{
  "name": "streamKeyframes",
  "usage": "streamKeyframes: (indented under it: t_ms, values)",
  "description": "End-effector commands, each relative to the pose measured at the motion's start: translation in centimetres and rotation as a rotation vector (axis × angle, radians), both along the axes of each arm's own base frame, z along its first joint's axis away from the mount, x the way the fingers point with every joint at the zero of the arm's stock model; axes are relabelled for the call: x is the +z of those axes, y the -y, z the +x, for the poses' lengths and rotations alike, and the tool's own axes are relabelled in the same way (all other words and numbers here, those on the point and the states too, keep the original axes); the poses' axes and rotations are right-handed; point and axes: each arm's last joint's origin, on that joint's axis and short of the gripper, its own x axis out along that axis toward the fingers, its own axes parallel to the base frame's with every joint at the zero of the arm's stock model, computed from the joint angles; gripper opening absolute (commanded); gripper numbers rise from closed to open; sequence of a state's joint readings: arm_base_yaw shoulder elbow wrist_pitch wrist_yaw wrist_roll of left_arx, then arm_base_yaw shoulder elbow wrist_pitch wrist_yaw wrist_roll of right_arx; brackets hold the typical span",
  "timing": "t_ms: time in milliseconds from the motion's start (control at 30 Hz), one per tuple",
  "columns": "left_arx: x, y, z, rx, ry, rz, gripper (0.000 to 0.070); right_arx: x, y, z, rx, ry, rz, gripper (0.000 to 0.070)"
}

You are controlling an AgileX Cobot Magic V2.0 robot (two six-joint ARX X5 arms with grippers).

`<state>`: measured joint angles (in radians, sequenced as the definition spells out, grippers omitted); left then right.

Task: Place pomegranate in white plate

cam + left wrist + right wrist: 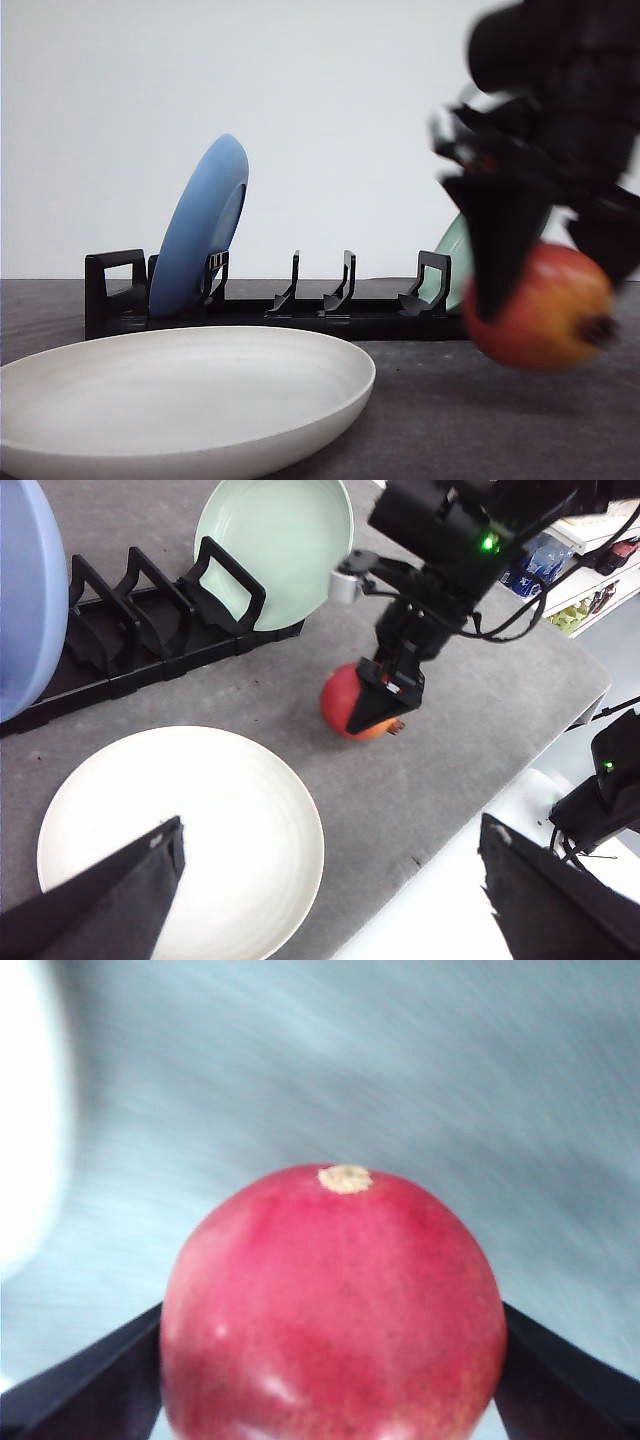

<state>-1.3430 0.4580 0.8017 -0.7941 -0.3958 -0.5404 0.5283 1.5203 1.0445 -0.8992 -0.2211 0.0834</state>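
The left gripper (330, 900) shows in its own wrist view as two dark fingers spread wide apart with nothing between them; below and just ahead of them lies the white plate (230, 810), flat on the grey table (470, 750). Beyond the plate stands a black rack (300, 305), with a blue plate (200, 230) on edge at its left end and a green plate (280, 540) leaning at its right end. To the right of the white plate, clear of its rim, the right gripper (545, 290) is closed on the pomegranate (545, 310), one dark finger pressed to each side of the fruit. The fruit sits between the fingertips and bulges out below them, and the front view suggests it hangs a little above the table. Its dark calyx (600, 328) points sideways to the right, away from the white plate, so its stem-to-calyx axis runs roughly level. A pale stem scar (345, 1178) faces forward in the right wrist view.
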Motion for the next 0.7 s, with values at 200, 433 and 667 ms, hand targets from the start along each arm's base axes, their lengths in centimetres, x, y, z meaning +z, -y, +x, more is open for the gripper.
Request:
streamKeyframes:
  t_ms: [200, 433, 667]
  values:
    - [0.5, 0.2, -0.1, -0.009, 0.007, -0.033, 0.0553, 3.5, -7.4, -0.1, 0.175, 0.069, 0.079, 0.0476]
    - [0.5, 0.2, -0.1, -0.011, 0.009, -0.029, 0.0553, 2.0, -13.7, -1.0, 0.308, 0.107, 0.128, 0.0476]
    - [0.4, 0.2, -0.1, -0.014, 0.014, -0.020, 0.0553, -1.1, -16.8, -1.9, 0.370, 0.092, 0.125, 0.0477]
